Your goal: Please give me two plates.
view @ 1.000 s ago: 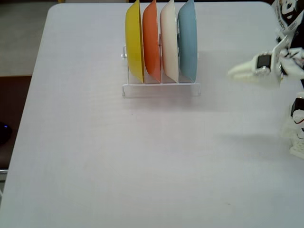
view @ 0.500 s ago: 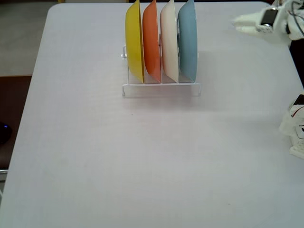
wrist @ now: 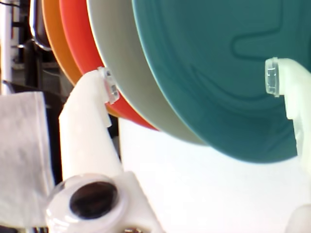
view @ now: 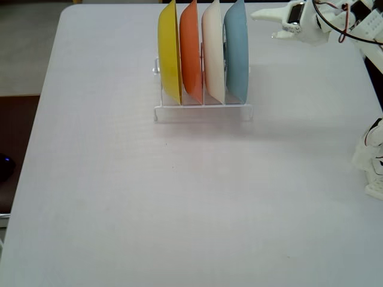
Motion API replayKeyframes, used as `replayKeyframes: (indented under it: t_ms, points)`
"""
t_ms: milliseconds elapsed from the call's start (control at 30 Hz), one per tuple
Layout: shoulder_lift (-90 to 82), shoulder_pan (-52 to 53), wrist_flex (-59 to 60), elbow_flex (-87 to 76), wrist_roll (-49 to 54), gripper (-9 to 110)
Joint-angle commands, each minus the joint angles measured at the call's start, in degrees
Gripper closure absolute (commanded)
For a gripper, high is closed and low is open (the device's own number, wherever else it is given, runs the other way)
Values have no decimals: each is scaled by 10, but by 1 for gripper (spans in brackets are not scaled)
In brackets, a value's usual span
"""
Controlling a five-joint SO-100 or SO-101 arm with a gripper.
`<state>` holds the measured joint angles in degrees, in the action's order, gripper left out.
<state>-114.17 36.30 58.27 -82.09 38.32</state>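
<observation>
Pincer (view: 258, 14) moved closer, open, right of blue plate (view: 237, 51).

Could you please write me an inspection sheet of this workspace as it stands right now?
Surface: white table, bare apart from the rack.
Job's things: light blue plate and cream plate stand on edge in the white wire rack, at its right end in the fixed view.
Clutter: orange plate and yellow plate fill the other slots.
Gripper: gripper open and empty, right of the blue plate in the fixed view; the wrist view shows the fingertips spread before the plates, contact unclear.
Cables: dark wires looped over the arm.
Surroundings: floor and a dark object left of the table.
</observation>
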Motion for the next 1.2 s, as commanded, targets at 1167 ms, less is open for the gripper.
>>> replayKeyframes:
  t_ms: [1167]
  points:
    - [185, -11, -45, 190, 11, 85]
